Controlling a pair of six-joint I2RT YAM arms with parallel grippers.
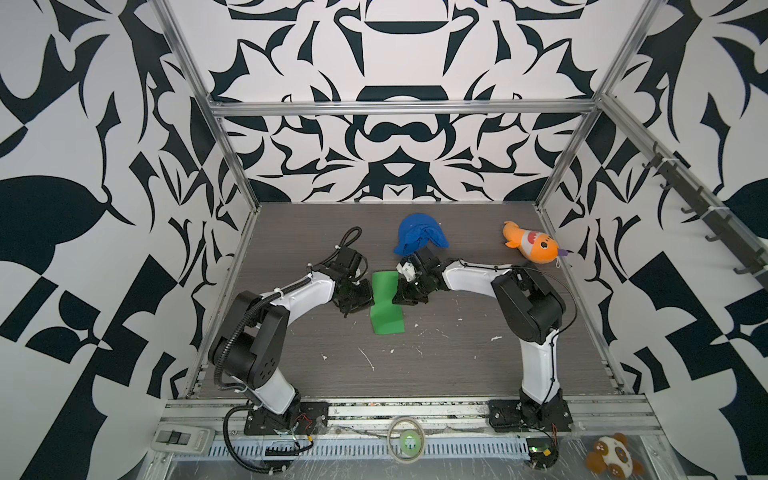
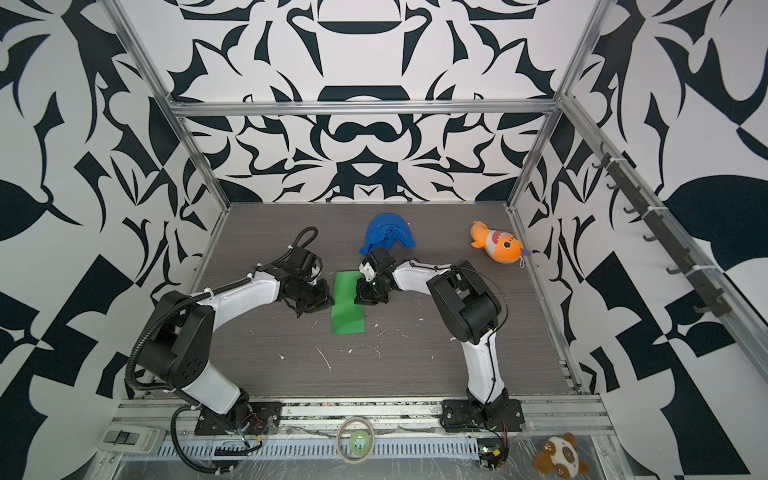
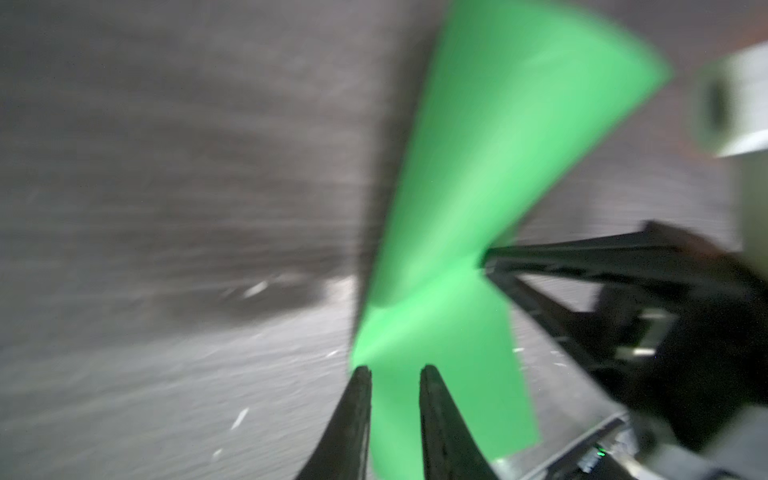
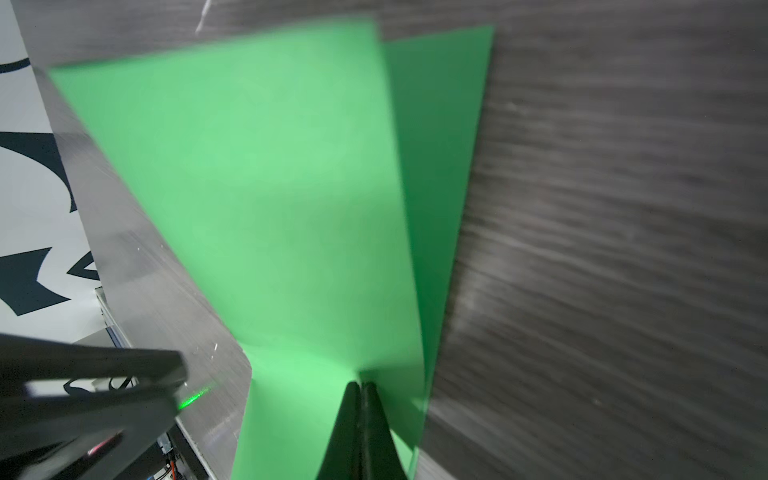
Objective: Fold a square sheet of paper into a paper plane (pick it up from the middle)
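Top view, contents: 1 table [image 2: 415, 365], dark wood-grain, flecked white; 1 paper [image 2: 348, 319], green, a long strip bowed and narrowed at its middle, near end on the table; left gripper [image 2: 323, 300] at the paper's left edge, at the narrow part; right gripper [image 2: 362, 296] at the right edge, opposite; jaws too small to read; 1 blue cloth [image 2: 386, 233], crumpled, just behind the right gripper; 1 orange fish [image 2: 496, 246], far right, near the wall; in front of the table: 1 tape roll [image 2: 339, 442], 1 brown-and-white toy [image 2: 559, 454], 1 grey switch box [image 2: 126, 438]; walls patterned black and white.
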